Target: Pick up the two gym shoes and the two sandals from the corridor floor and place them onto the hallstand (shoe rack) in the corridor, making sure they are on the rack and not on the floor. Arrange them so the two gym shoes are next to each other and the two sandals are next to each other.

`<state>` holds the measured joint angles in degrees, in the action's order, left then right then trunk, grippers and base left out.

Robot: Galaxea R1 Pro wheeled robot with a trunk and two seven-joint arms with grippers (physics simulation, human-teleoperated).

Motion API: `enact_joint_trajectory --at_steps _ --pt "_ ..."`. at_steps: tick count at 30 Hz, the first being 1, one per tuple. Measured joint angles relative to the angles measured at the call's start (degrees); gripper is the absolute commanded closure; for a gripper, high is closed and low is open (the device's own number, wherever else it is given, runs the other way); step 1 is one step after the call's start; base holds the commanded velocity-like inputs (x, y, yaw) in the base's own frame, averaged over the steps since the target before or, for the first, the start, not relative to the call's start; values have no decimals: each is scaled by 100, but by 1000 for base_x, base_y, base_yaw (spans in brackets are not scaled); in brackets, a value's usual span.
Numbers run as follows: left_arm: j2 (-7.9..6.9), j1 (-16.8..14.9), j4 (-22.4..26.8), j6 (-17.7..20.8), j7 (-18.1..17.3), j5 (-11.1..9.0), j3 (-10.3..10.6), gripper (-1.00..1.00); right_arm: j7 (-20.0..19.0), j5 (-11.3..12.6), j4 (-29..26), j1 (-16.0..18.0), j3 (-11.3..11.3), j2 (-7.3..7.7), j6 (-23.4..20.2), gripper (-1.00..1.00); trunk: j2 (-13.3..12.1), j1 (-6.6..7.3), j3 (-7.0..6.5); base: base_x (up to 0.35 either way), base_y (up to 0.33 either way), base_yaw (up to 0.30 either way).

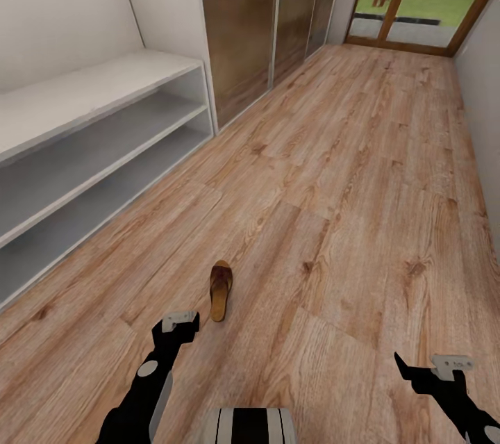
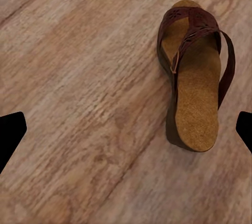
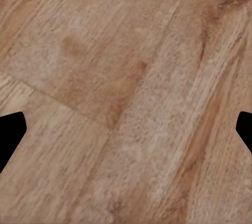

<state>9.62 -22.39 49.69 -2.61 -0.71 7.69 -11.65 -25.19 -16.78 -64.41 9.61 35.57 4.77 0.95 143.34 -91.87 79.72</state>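
Brown sandal (image 1: pixel 221 289): flat on corridor floor (image 1: pixel 347 187), well off hallstand (image 1: pixel 104 145).
Left gripper (image 1: pixel 182 322): wide open, empty, just beside sandal.
Right gripper (image 1: pixel 425 369): open, empty.
Advice: centre left fingers across the footbed, then lower.

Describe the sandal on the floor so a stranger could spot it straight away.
Start from the low grey-white hallstand along the corridor's left wall, then look down the wood-plank floor toward the robot. Just ahead of the left gripper lies a single sandal, flat on the planks. It is dark brown with a wide cut-out strap and a tan, cork-like footbed, the one loose item on the boards here.
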Motion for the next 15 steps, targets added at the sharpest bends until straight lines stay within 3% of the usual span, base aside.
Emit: enact_joint_trajectory --at_steps 5,15 --pt "38 -83 -185 -90 178 20 17 -100 43 -6 290 45 -156 79 14 -100 0 0 0 0 -4 0" --pt "38 -397 -878 -281 468 78 138 -100 57 0 551 47 -210 155 336 -100 0 0 0 0 -1 0"
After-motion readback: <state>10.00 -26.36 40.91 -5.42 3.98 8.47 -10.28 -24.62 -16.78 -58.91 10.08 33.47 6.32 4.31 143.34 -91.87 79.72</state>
